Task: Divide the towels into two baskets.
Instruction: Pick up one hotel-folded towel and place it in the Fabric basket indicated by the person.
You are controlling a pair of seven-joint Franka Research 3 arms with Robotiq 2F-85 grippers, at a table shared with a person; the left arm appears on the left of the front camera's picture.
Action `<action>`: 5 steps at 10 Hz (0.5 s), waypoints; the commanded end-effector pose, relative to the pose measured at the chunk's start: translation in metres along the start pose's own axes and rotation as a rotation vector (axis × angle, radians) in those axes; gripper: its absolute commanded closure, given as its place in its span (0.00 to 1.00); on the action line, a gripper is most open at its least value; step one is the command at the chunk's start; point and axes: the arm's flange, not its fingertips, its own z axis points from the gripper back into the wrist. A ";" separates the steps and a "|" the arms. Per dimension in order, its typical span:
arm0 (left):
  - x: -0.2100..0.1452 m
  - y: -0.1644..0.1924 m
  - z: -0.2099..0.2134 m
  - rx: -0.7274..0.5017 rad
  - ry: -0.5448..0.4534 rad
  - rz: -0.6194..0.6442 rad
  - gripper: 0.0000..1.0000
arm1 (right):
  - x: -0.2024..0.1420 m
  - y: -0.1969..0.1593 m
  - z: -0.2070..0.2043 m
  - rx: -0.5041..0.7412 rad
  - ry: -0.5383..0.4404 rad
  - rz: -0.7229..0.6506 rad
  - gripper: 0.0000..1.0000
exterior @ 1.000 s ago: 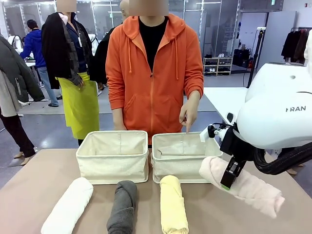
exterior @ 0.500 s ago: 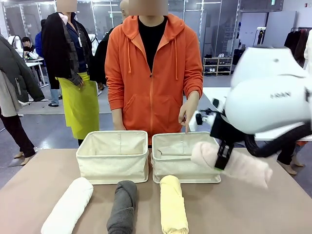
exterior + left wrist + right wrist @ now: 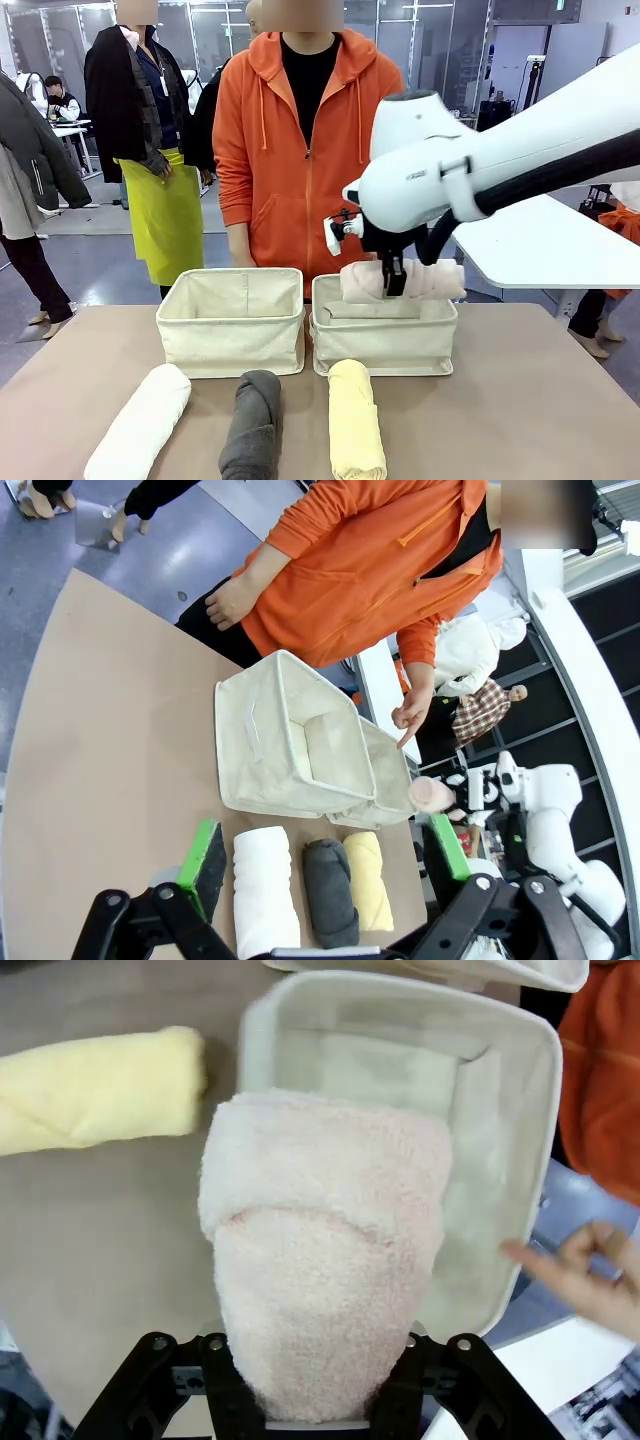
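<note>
My right gripper [image 3: 393, 279] is shut on the pale pink towel [image 3: 402, 280] and holds it level just above the right basket [image 3: 385, 345]. From the right wrist the pink towel [image 3: 325, 1260] hangs over that basket's open inside [image 3: 480, 1150], which holds nothing. The left basket [image 3: 230, 335] stands beside it, touching or nearly so. The white towel [image 3: 140, 425], dark grey towel [image 3: 250, 425] and pale yellow towel [image 3: 357, 425] lie side by side in front of the baskets. My left gripper [image 3: 325, 852] is open, high above the table's near edge, with nothing between its green pads [image 3: 205, 855].
A person in an orange hoodie [image 3: 310, 150] stands behind the baskets; one hand [image 3: 410, 715] points a finger down at the right basket's far side. Bare table lies to both sides of the baskets. A white side table [image 3: 540, 245] stands at the right.
My right arm has lifted the pink towel from low at the table's right and swung it left and away, to above the right basket. The other towels have not moved.
</note>
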 end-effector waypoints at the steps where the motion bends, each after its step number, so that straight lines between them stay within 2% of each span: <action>1: 0.001 0.000 0.001 -0.022 -0.008 -0.003 0.00 | 0.005 -0.042 -0.027 -0.080 0.018 0.090 0.59; 3: 0.001 0.000 0.001 -0.022 -0.008 -0.003 0.00 | 0.008 -0.068 -0.054 -0.057 -0.063 0.080 0.59; 5: 0.001 0.000 0.001 -0.022 -0.008 -0.003 0.00 | 0.013 -0.081 -0.069 -0.064 -0.068 0.082 0.59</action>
